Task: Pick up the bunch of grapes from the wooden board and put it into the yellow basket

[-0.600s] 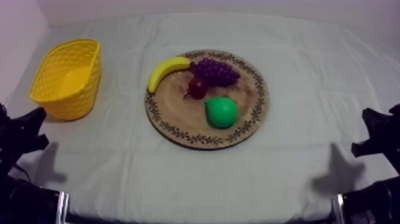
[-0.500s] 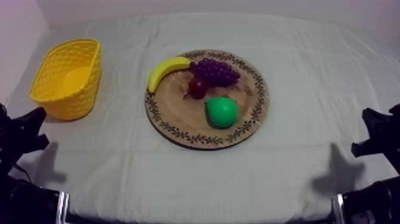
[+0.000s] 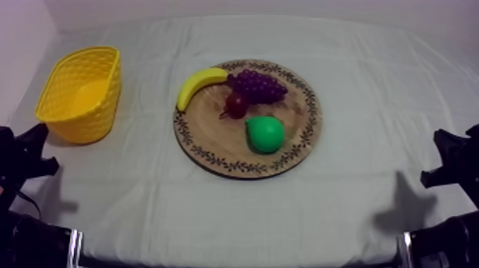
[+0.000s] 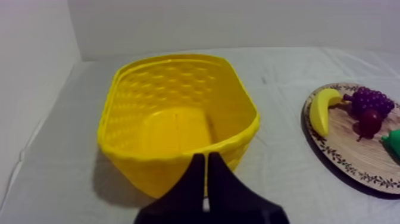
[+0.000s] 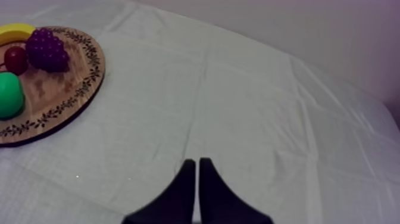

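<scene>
Nothing has been picked up yet: the bunch of grapes (image 3: 257, 85) lies on the far part of the wooden board (image 3: 247, 169), which sits about mid-bench, and the yellow basket (image 3: 78, 125) stands well apart from it near the bench's left edge. The left gripper (image 4: 206, 159) is clenched on nothing just in front of the basket's near wall, and the right gripper (image 5: 197, 164) is likewise clenched on nothing over bare cloth near the bench's right edge. The likeliest trouble is the crowding on the board. The grapes sit close against the tip of the banana (image 3: 199, 83) and the small red fruit (image 3: 237, 105), so a finger coming down on that side could wedge onto a neighbour, push it off the board or pinch two fruits at once. The pear (image 3: 265, 134) lies nearer the front and seems less at risk. A gripper lowered while clenched would only press the bunch down or shove it aside. The lumpy, rounded bunch probably offers poor purchase, so a shallow pinch might slip during the long carry across open bench. The basket looks light, and a low approach could clip its rim and tip or slide it.
</scene>
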Controlling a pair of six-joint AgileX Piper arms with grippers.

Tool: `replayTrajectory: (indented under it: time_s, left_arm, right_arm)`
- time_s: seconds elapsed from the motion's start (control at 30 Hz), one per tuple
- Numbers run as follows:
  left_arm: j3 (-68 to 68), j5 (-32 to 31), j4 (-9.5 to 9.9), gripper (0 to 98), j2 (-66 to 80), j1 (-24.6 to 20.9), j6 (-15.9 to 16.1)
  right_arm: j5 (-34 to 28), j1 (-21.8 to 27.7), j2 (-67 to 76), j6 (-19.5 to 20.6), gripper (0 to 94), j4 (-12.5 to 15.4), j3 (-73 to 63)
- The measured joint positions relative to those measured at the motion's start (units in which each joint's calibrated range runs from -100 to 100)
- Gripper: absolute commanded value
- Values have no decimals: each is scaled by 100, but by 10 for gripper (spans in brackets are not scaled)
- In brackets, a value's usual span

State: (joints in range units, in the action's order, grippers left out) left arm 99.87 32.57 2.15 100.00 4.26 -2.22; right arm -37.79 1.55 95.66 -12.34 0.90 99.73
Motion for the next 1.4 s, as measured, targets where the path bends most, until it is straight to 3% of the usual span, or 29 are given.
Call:
replayTrajectory:
  time_s: [0.43, 0.87, 1.0, 1.2, 1.4]
  left_arm:
    - [-410, 3, -49, 0, -285, 12, -134]
    - [-2452, -154, -78, 0, -1926, 270, -121]
    - [-3333, -202, -166, 0, -2603, 296, -42]
    - [-4584, -184, -510, 0, -3633, 432, 281]
    - [-5871, 472, -637, 0, -4697, 801, 739]
  right_arm:
    - [0, 0, 0, 0, 2, 0, 0]
    - [0, 0, 0, 0, 2, 0, 0]
    - [-8, 0, 0, 0, 2, 0, 0]
    - [-1, 0, 0, 18, 2, 0, 0]
    - [-1, 0, 0, 4, 2, 0, 0]
